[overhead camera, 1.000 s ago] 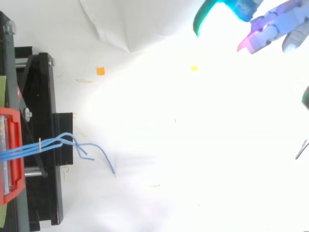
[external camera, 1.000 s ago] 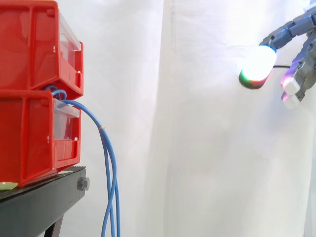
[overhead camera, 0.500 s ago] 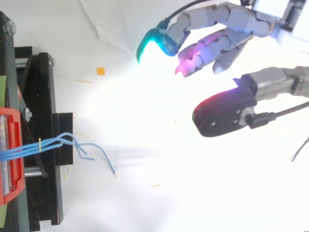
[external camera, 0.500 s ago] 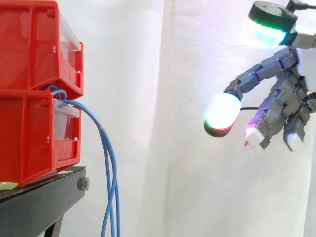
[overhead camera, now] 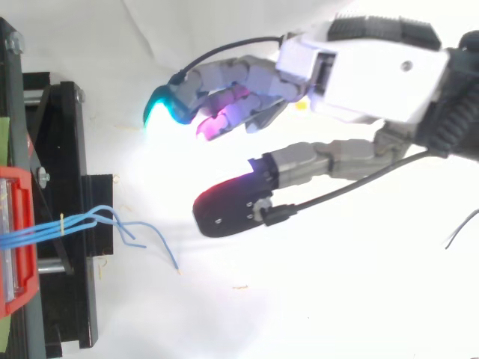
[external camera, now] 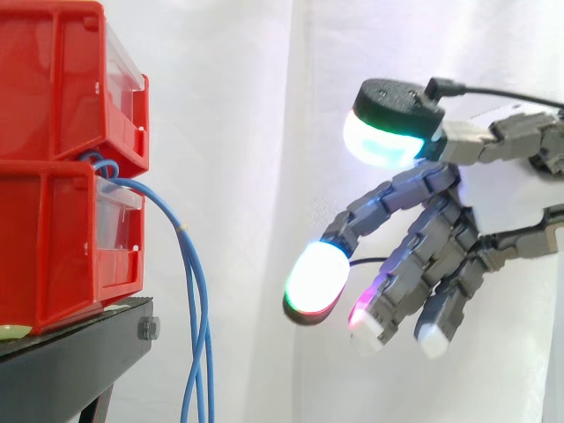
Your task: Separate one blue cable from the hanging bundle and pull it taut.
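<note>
At the left edge of the side view, a bundle of blue cables [external camera: 191, 273] comes out in a small loop between two stacked red bins, passes over the clear front of the lower bin [external camera: 44, 247], and bends downward. From there its long axis is nearly vertical: the strands hang close together past the front of the black stand [external camera: 79, 352] and run out through the bottom of the frame. A small yellow tie [external camera: 182, 229] sits on them just below the bend.

In the top view the cables [overhead camera: 82, 222] lie left to right at the lower left, leaving the red bin [overhead camera: 15, 187] and crossing the stand. Their loose ends fan apart and point toward the lower right.

The upper bin [external camera: 53, 79] rests directly on the lower one, and both have clear front panels. The cables lead into the gap at the top of the lower bin. What else either bin holds cannot be told.

The hand [external camera: 441, 238] is at the centre right of the side view, before the white curtain [external camera: 264, 132]. Its fingers are spread, only lightly bent, and slant down and to the left toward the cables. The thumb [external camera: 388, 123] stands well above them, and nothing lies between. The nearest glowing fingertip [external camera: 313, 280] is well apart from the bundle. In the top view the hand [overhead camera: 374, 75] reaches in from the upper right, its fingertips short of the stand.
</note>
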Tool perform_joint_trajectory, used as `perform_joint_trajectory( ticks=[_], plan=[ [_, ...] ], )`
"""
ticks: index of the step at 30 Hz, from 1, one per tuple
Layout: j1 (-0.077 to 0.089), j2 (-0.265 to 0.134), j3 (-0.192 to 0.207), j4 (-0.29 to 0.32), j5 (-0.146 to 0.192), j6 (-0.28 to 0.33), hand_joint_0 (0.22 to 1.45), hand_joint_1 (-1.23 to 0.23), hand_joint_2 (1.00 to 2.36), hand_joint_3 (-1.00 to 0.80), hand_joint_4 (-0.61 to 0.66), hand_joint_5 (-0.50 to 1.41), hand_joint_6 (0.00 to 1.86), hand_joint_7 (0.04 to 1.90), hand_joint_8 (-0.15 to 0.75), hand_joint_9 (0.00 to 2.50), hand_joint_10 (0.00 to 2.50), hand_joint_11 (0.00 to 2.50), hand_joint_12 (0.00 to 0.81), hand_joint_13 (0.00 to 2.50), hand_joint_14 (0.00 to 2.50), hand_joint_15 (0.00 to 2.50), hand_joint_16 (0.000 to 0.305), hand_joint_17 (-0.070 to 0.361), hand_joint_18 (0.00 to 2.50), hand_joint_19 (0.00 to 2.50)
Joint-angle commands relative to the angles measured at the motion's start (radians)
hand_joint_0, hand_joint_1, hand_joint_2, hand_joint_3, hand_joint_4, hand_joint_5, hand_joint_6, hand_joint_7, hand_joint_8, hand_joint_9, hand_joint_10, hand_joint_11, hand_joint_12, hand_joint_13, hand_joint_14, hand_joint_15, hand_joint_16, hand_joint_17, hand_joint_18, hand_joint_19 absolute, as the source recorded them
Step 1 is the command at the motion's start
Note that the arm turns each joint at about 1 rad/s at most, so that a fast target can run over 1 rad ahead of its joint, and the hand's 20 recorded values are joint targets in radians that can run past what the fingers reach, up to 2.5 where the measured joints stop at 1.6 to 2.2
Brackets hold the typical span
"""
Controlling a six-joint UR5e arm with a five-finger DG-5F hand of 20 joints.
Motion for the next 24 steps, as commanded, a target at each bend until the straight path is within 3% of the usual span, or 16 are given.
perform_joint_trajectory(
  ticks=[1,9,11,15,24],
  plan=[
    [0.001,-0.026,0.003,0.041,-0.004,0.000,0.32,-0.31,1.00,-0.50,0.15,-0.25,0.50,0.65,0.395,0.75,0.00,0.01,0.411,0.63,0.00,0.05,0.077,0.174,0.79,0.09],
    [0.009,-0.033,0.003,0.081,0.010,-0.012,0.32,-0.32,1.00,-0.50,0.15,-0.25,0.50,0.65,0.395,0.75,0.00,0.00,0.412,0.63,0.00,0.05,0.078,0.176,0.78,0.09],
    [0.010,-0.060,0.028,0.095,0.023,-0.009,0.32,-0.31,1.00,-0.50,0.15,-0.25,0.50,0.65,0.397,0.76,0.00,0.01,0.411,0.63,0.00,0.04,0.078,0.177,0.78,0.09],
    [0.012,-0.118,0.084,0.102,0.015,-0.004,0.32,-0.31,1.00,-0.50,0.15,-0.25,0.50,0.65,0.399,0.76,0.00,0.02,0.407,0.63,0.00,0.05,0.078,0.177,0.78,0.09],
    [0.018,-0.121,0.092,0.107,0.021,-0.001,0.32,-0.31,1.00,-0.50,0.15,-0.25,0.50,0.65,0.397,0.77,0.00,0.01,0.410,0.63,0.00,0.05,0.079,0.177,0.79,0.10]
  ],
)
